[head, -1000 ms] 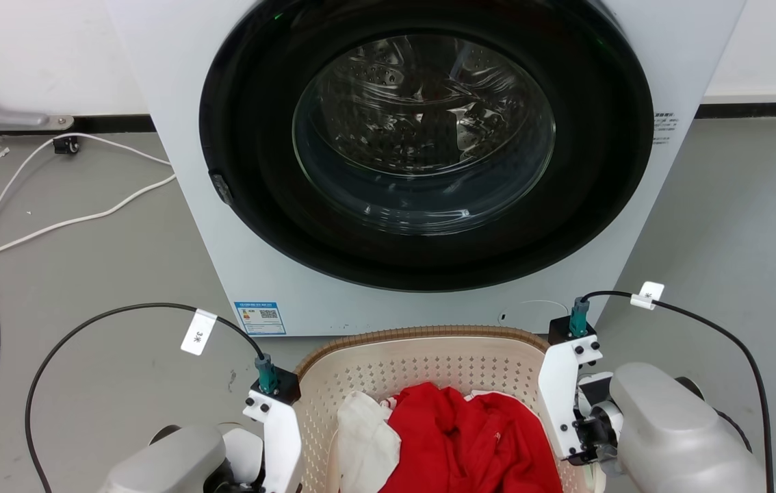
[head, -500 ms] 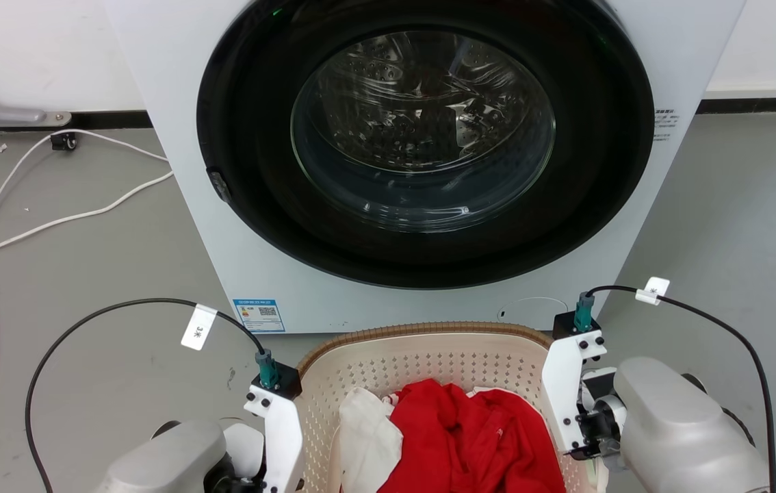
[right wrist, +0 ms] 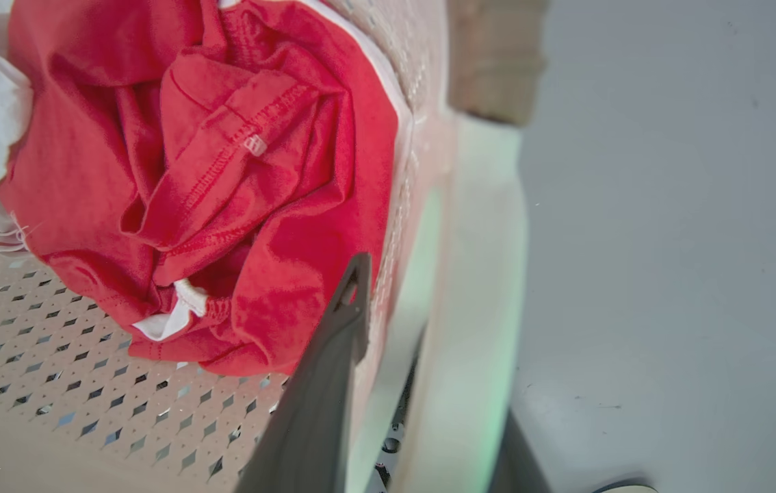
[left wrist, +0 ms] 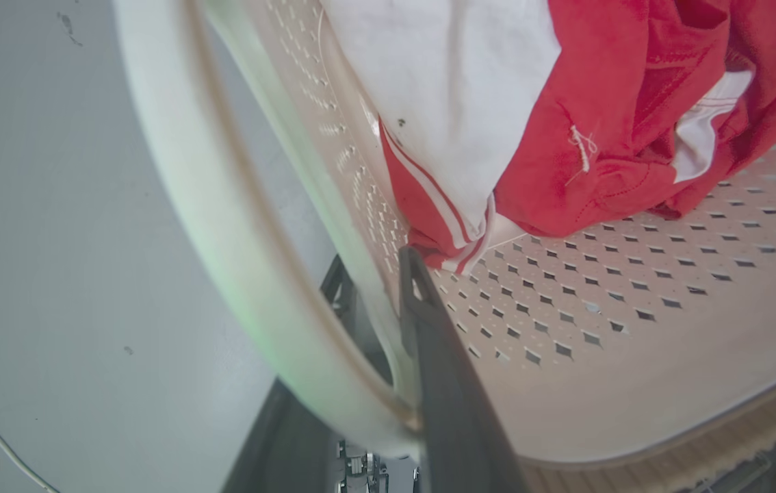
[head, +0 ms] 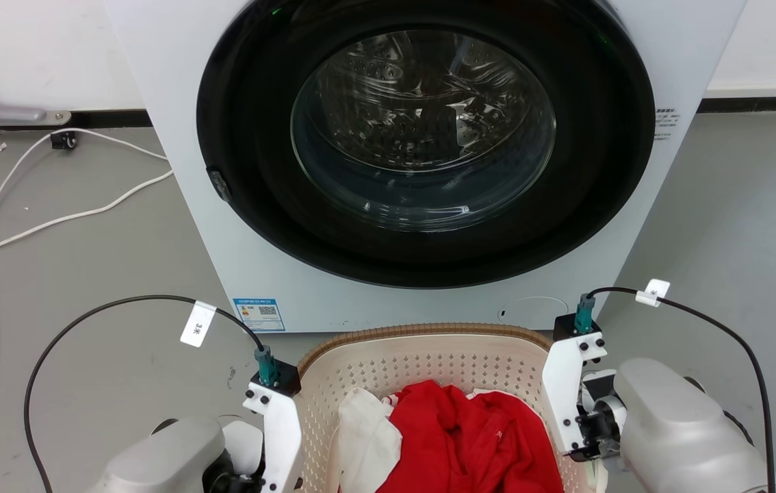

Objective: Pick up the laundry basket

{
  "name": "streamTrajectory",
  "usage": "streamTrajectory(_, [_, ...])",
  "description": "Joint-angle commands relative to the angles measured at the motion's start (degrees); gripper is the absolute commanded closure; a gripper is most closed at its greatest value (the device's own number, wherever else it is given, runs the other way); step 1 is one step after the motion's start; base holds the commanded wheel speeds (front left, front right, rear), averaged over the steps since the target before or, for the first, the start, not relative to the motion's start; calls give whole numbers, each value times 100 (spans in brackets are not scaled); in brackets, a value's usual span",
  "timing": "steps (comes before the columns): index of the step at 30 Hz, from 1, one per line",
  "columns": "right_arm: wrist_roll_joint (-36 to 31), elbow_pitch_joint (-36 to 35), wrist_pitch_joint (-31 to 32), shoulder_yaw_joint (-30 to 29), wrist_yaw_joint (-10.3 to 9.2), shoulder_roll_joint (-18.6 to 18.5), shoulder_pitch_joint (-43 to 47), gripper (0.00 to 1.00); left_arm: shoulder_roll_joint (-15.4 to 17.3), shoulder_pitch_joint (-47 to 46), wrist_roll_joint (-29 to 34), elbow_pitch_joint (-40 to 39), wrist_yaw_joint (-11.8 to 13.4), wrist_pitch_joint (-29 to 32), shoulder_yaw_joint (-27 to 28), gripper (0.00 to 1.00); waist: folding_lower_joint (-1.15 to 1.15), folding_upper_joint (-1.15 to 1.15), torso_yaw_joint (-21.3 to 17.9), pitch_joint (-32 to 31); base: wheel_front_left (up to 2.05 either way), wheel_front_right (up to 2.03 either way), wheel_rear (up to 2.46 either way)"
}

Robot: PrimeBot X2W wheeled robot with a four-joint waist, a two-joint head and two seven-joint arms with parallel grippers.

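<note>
Your left forearm point(head: 162, 462) sits at 7 o'clock and your right forearm point(head: 675, 431) at 5 o'clock in the head view, and your left gripper point(left wrist: 374, 263) and right gripper point(right wrist: 391, 301) each pinch a side of the laundry basket point(head: 422, 359), one finger inside, one outside.

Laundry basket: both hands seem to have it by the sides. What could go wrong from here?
The left hand and right hand each pinch only a thin side wall of the laundry basket, so an uneven lift could tilt it or let it slip. The red garment lies against the right hand's inner finger and might snag. The washing machine stands close ahead; the rim could bump it.
</note>
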Motion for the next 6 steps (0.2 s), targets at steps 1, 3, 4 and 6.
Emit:
streamTrajectory(1, [12, -14, -18, 37, 75, 38, -124, 100, -8, -75, 29, -36, -55, 24, -28, 100, 0, 0, 3, 0, 0, 0, 0])
streamTrajectory(3, [17, -1, -21, 45, 75, 36, -118, 100, -8, -78, 24, -33, -55, 24, -28, 100, 0, 0, 6, 1, 0, 0, 0])
streamTrajectory(4, [28, 4, -24, 51, 75, 37, -117, 100, -7, -79, 23, -31, -55, 25, -28, 100, 0, 0, 8, 1, 0, 0, 0])
streamTrajectory(6, [52, 17, -28, 67, 75, 37, -125, 100, -3, -81, 19, -29, -55, 35, -28, 100, 0, 0, 13, 1, 0, 0, 0])
